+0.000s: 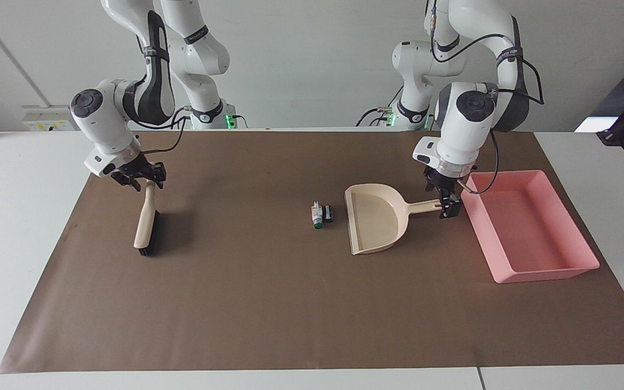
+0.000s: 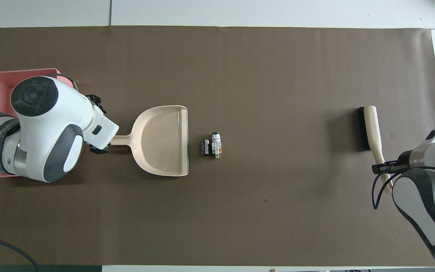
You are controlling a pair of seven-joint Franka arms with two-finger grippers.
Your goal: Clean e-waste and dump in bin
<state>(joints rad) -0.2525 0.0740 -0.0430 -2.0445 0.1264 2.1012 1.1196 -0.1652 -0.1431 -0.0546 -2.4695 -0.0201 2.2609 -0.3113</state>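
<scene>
Now the right gripper (image 1: 146,179) closes on the brush (image 1: 145,225) handle while the left gripper (image 1: 448,205), open, comes down above the dustpan (image 1: 375,218) handle; an off-centre grip could twist the pan.

We see the left arm bent at the elbow, its wrist pointing steeply down; the left gripper (image 1: 446,203) hangs low with its fingers spread apart. The right arm folds in a sharp bend, wrist tilted down and outward; the right gripper (image 1: 144,179) is not yet closed.
</scene>
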